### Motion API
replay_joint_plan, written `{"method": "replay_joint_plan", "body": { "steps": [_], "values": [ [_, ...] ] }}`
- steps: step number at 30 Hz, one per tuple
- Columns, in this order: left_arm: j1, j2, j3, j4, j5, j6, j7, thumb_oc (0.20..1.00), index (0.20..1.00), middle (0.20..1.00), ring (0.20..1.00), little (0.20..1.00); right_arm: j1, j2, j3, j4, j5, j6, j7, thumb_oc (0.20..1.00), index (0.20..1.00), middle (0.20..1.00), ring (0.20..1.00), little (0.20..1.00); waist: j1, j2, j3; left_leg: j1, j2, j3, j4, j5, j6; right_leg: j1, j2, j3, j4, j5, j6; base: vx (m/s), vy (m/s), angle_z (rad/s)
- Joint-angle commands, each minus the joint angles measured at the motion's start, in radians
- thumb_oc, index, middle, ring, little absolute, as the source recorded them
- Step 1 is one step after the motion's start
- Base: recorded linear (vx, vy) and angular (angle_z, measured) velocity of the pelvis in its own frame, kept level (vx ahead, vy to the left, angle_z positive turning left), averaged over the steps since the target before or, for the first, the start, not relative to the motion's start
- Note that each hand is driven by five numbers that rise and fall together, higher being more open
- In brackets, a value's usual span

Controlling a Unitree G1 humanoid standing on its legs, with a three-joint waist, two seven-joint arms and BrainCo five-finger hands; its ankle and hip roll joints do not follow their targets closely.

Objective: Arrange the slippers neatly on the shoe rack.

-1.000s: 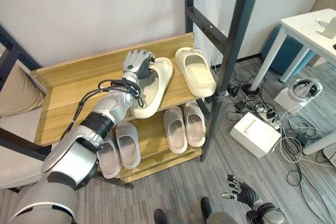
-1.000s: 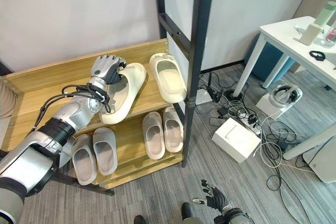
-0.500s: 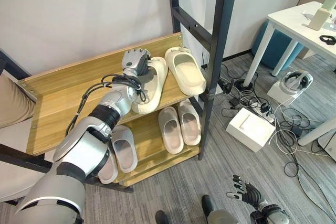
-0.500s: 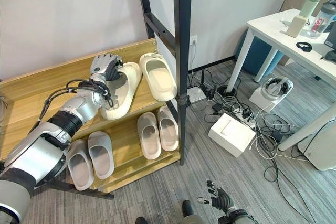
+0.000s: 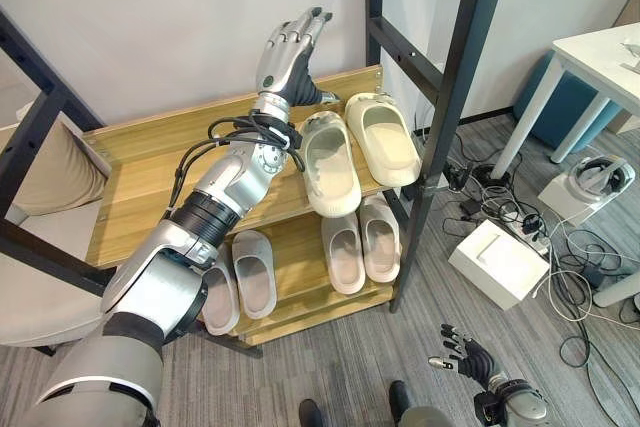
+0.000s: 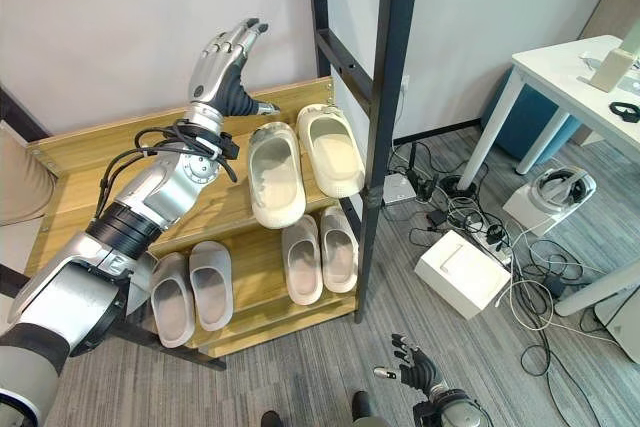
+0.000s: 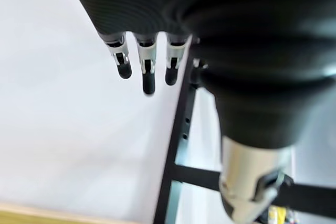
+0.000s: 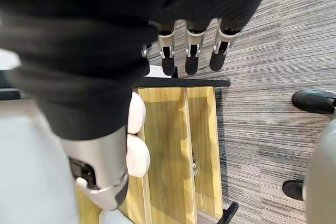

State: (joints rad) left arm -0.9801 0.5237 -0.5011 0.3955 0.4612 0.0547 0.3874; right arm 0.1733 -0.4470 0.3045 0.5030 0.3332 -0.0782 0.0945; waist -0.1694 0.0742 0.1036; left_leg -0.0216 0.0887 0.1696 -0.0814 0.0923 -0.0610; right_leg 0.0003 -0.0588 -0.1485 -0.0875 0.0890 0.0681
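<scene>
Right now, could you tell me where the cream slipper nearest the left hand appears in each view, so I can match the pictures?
Left eye view: the cream slipper lies on the rack's upper shelf, just below the raised, open left hand.
Right eye view: same slipper, left of its twin.
Left wrist view: not in it.
Right wrist view: I cannot pick it out.
Shared landmark: the black upright post beside the pair.
</scene>
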Motion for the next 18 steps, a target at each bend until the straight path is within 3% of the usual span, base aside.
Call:
{"method": "replay_joint_plan", "body": {
  "steps": [1,4,7,8,9,10,15,18],
  "values": [
    [-0.034,0.026,0.083,0.031,0.027,-0.030,0.001,1.000,1.000,1.000,1.000,1.000,0.006,0.025,-0.006,-0.026,-0.013,-0.016,-0.002,1.000,1.000,1.000,1.000,1.000,0.024,-0.047,-0.013,0.058,0.009,-0.017,-0.006,-0.040,-0.046,0.056,-0.020,-0.037,0.003,-0.083,0.069,-0.01,0.001,0.13],
    [0.019,0.017,0.104,0.001,-0.027,-0.051,-0.013,1.000,1.000,1.000,1.000,1.000,0.005,0.029,0.000,-0.023,-0.019,-0.009,0.001,1.000,1.000,1.000,1.000,1.000,0.033,-0.049,-0.013,0.056,0.009,-0.026,-0.006,-0.039,-0.046,0.057,-0.018,-0.043,0.002,-0.084,0.067,0.00,-0.001,0.13],
    [0.143,-0.006,0.170,-0.090,-0.270,-0.123,-0.057,1.000,1.000,1.000,1.000,1.000,0.003,0.042,-0.009,-0.018,-0.018,-0.001,-0.005,1.000,1.000,1.000,1.000,1.000,0.046,-0.051,-0.012,0.054,0.008,-0.035,-0.006,-0.035,-0.045,0.058,-0.019,-0.050,0.002,-0.083,0.063,0.00,-0.001,0.01],
    [0.144,-0.006,0.170,-0.091,-0.270,-0.122,-0.058,1.000,1.000,1.000,1.000,1.000,0.003,0.042,-0.009,-0.018,-0.018,-0.001,-0.005,1.000,1.000,1.000,1.000,1.000,0.045,-0.051,-0.012,0.054,0.008,-0.035,-0.006,-0.035,-0.045,0.057,-0.019,-0.050,0.002,-0.083,0.063,0.00,0.000,0.00],
    [0.235,-0.029,0.215,-0.139,-0.483,-0.173,-0.117,1.000,1.000,1.000,1.000,1.000,0.008,0.053,-0.018,-0.014,-0.025,0.003,-0.007,1.000,1.000,1.000,1.000,1.000,0.053,-0.051,-0.010,0.056,0.008,-0.037,-0.006,-0.034,-0.044,0.060,-0.019,-0.051,0.002,-0.081,0.062,0.00,0.005,0.06],
    [0.278,-0.040,0.226,-0.155,-0.602,-0.198,-0.138,1.000,1.000,1.000,1.000,1.000,0.010,0.057,-0.022,-0.016,-0.028,0.006,-0.005,1.000,1.000,1.000,1.000,1.000,0.057,-0.051,-0.011,0.054,0.007,-0.039,-0.006,-0.033,-0.043,0.060,-0.019,-0.051,0.001,-0.081,0.061,0.00,0.007,0.06],
    [0.424,-0.053,0.236,-0.249,-0.848,-0.210,-0.203,1.000,1.000,1.000,1.000,1.000,0.017,0.065,-0.038,-0.023,-0.038,0.014,-0.007,1.000,1.000,1.000,1.000,1.000,0.072,-0.051,-0.010,0.054,0.007,-0.046,-0.006,-0.032,-0.040,0.064,-0.018,-0.058,0.000,-0.083,0.058,0.00,0.007,0.14],
    [0.459,-0.036,0.223,-0.257,-0.880,-0.191,-0.231,1.000,1.000,1.000,1.000,1.000,0.018,0.059,-0.035,-0.022,-0.042,0.020,0.000,1.000,1.000,1.000,1.000,1.000,0.073,-0.049,-0.008,0.053,0.008,-0.045,-0.006,-0.031,-0.040,0.062,-0.019,-0.058,0.000,-0.082,0.060,-0.01,0.010,0.03]
  ]
}}
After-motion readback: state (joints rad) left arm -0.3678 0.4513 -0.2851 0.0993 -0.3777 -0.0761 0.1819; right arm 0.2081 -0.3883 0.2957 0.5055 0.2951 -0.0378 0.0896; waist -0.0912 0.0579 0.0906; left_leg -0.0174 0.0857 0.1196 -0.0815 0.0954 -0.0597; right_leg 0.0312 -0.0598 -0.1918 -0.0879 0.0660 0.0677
